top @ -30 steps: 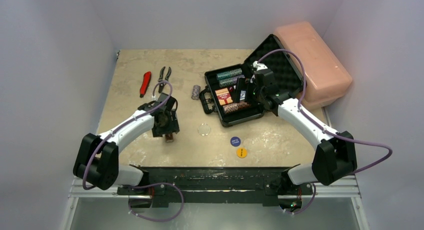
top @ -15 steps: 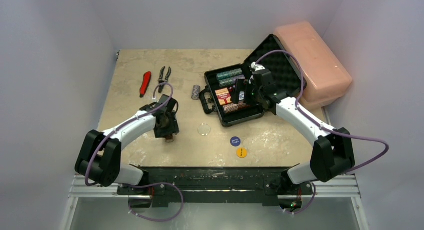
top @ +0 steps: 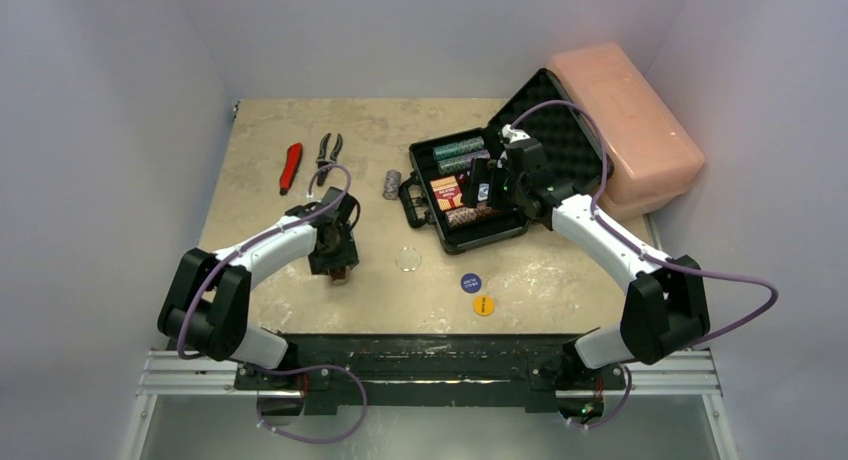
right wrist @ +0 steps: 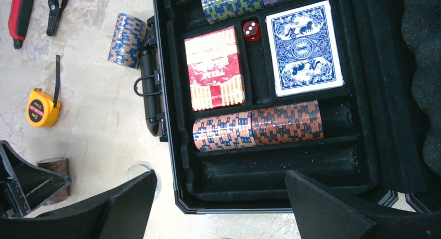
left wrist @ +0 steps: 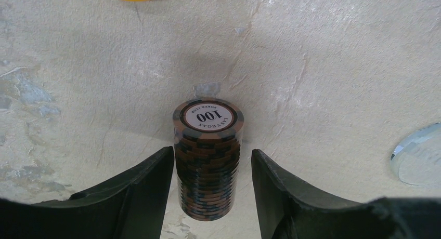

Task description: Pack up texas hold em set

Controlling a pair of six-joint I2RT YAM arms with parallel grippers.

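Note:
The black briefcase (top: 470,242) lies open at the back right and fills the right wrist view (right wrist: 281,169). In it are a red deck (right wrist: 214,75), a blue deck (right wrist: 304,48), a red die (right wrist: 251,30) and chip stacks (right wrist: 257,127). My right gripper (right wrist: 221,174) hovers open and empty over the case's near rim. My left gripper (left wrist: 212,153) is open, with a finger on each side of an upright brown chip stack (left wrist: 208,161) standing on the table. A loose blue-and-orange chip stack (right wrist: 127,40) lies by the case handle.
A clear button (top: 407,258), a blue button (top: 471,281) and a yellow button (top: 483,305) lie in front of the case. Pliers (top: 327,152) and a red tool (top: 290,167) lie at the back left. A yellow tape measure (right wrist: 41,108) sits near the left arm. A pink box (top: 625,120) stands behind the case.
My right gripper has barely moved over the case. My left arm's elbow has moved inward while its gripper stays around the brown stack.

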